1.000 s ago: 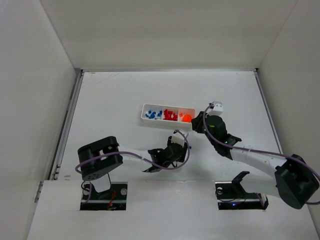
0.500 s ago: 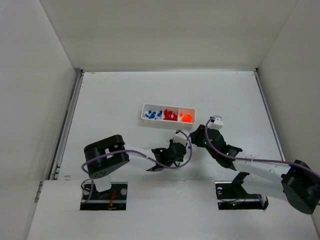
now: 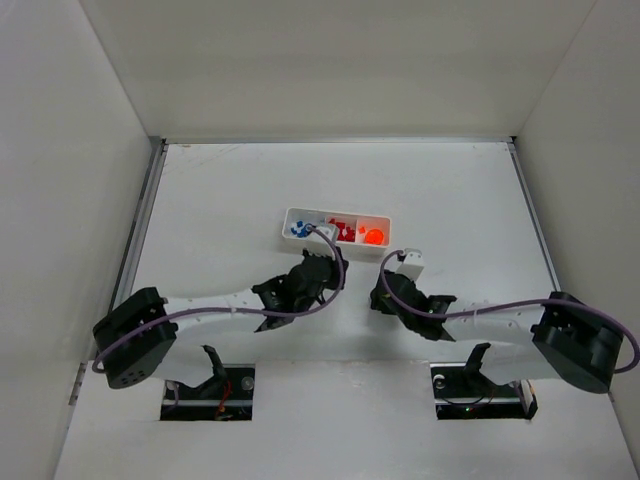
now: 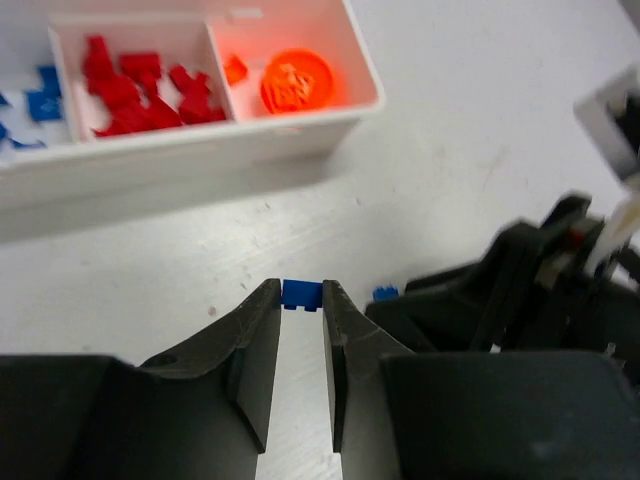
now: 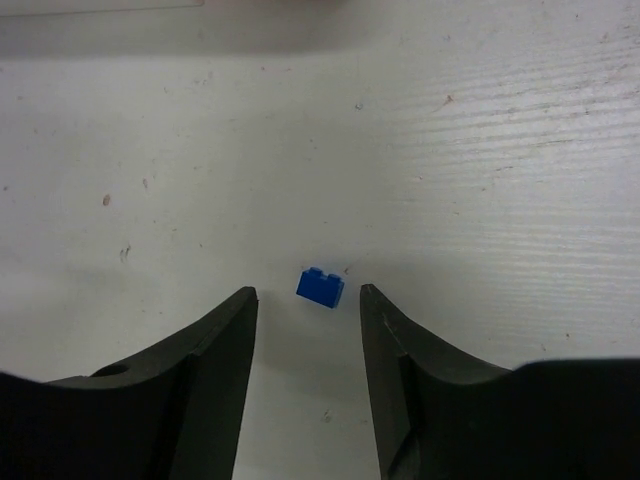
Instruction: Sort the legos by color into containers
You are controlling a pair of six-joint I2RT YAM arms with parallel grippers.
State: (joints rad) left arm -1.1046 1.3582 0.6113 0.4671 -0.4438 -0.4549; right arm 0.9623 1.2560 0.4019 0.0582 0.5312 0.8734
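As right fingers (image 5: 215,360) gape, left fingers (image 4: 252,340) pinch Lego (image 4: 300,294).

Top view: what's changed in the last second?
The left claw swung forward toward the tray, pinching a blue brick. The right claw drew back from the tray's orange end and hangs open around a loose blue brick on the table. Tray and contents unchanged.
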